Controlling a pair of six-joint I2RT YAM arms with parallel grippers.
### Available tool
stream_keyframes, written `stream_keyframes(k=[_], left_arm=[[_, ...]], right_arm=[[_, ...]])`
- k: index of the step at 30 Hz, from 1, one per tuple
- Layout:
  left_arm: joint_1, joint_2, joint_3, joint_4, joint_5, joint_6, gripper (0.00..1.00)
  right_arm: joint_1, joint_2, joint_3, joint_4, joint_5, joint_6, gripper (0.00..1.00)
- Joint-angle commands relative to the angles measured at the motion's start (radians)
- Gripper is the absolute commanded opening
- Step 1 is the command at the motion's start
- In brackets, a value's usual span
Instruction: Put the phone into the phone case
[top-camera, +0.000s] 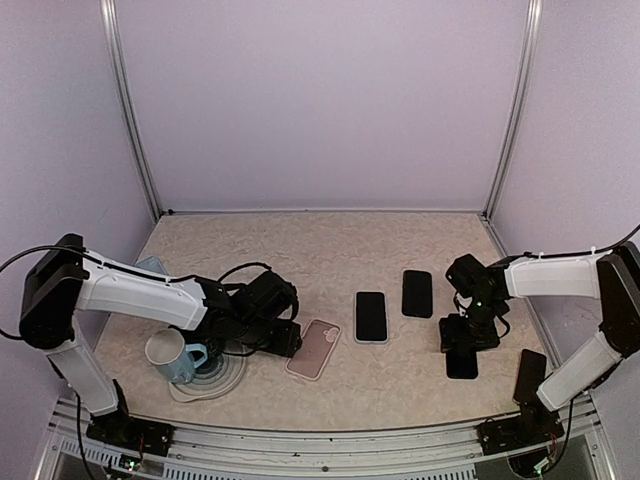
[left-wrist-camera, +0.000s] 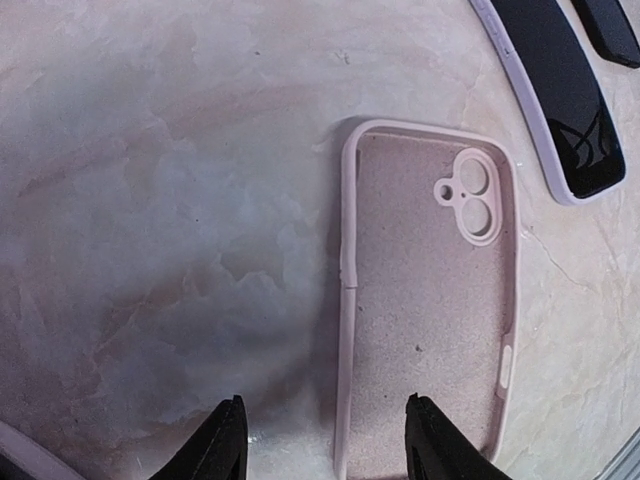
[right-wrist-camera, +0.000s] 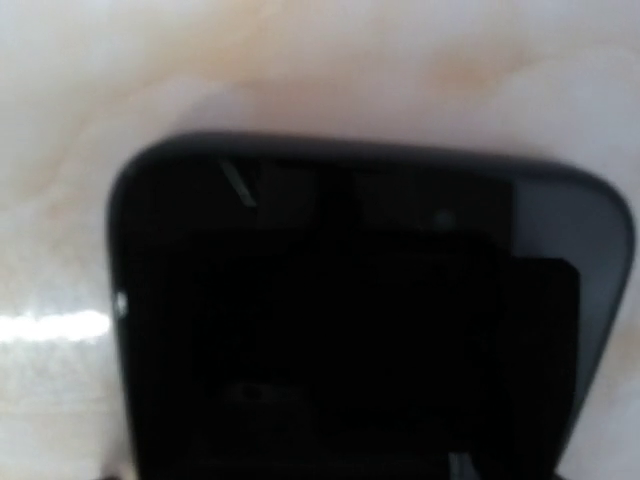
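The empty pink phone case lies open side up on the table; in the left wrist view its camera cut-out points away from me. My left gripper is open and low, its fingertips straddling the case's left rim. A phone in a pale case lies just right of the pink case, and shows in the left wrist view. My right gripper hangs low over a black phone, which fills the right wrist view. Its fingers are hidden.
A second black phone lies behind, and another near the right arm's base. A blue and white mug stands by a round pale disc at the front left. A light blue object lies behind the left arm.
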Motion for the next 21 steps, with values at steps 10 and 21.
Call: stream_keyframes(k=[10, 21], left_arm=[[0.025, 0.08, 0.125, -0.147, -0.093, 0.054, 0.5], [-0.019, 0.201, 0.128, -0.173, -0.034, 0.058, 0.37]], right_arm=[[0.02, 0.011, -0.034, -0.014, -0.158, -0.049, 0.55], [0.029, -0.144, 0.061, -0.05, -0.122, -0.04, 0.47]])
